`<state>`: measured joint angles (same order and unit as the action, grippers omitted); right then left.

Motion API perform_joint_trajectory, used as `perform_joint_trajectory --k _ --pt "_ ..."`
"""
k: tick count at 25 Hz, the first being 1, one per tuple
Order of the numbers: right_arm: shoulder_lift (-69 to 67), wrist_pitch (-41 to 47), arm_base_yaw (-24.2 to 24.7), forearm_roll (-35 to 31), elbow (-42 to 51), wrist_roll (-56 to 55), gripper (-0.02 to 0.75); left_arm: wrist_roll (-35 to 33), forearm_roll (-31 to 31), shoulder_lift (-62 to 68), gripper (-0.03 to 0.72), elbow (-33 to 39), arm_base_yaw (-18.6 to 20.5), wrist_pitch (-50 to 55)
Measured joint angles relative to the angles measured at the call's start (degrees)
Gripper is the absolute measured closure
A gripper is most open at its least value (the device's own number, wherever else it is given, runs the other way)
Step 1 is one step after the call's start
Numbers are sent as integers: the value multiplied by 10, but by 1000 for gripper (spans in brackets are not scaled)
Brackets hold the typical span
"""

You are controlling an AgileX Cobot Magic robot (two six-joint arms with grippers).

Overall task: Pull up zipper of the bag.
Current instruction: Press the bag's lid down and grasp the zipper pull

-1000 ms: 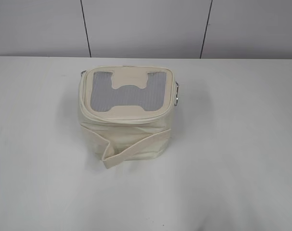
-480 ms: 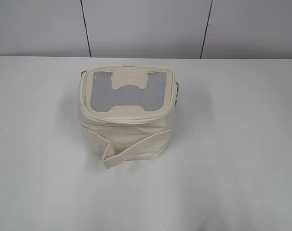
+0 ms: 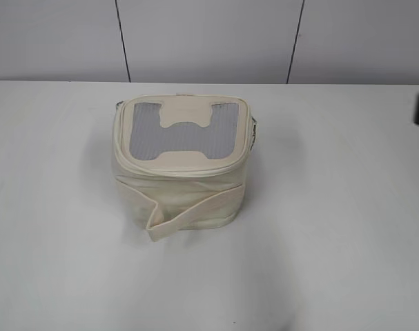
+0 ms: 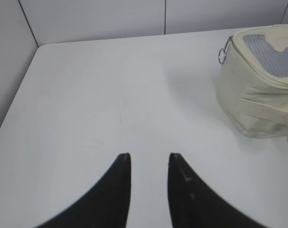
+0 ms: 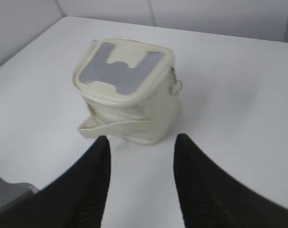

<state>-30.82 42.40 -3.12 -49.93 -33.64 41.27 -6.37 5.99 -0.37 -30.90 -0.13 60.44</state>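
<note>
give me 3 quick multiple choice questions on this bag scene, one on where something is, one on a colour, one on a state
1. Where does the bag stand?
A. On the white table
B. On a shelf
C. In a gripper

2. What colour is the bag's ribbed top panel?
A. Red
B. Grey
C. Green

3. How is the right gripper?
A. Shut on the bag
B. Shut on the strap
C. Open, touching nothing

Key: 1 A, the bag rests on the table in every view. 2 B, grey shows around the cream H patch. 3 C, in the right wrist view its fingers stand well apart, short of the bag.
</note>
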Motion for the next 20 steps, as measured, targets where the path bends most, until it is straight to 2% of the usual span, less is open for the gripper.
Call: perform_joint_trajectory --k 4,7,9,13,20 --pt "-252 21 0 -168 -95 217 381 0 7 0 481 0 -3 0" --pt "-431 51 -17 -215 -209 279 381 0 13 0 481 0 -11 0" --pt "-554 61 -42 -201 -306 287 383 0 17 0 481 0 -12 0" --pt "-764 114 -109 -119 -529 259 383 0 19 0 481 0 -12 0" --pt "-1035 228 -179 -34 -897 160 383 0 20 0 481 0 -12 0"
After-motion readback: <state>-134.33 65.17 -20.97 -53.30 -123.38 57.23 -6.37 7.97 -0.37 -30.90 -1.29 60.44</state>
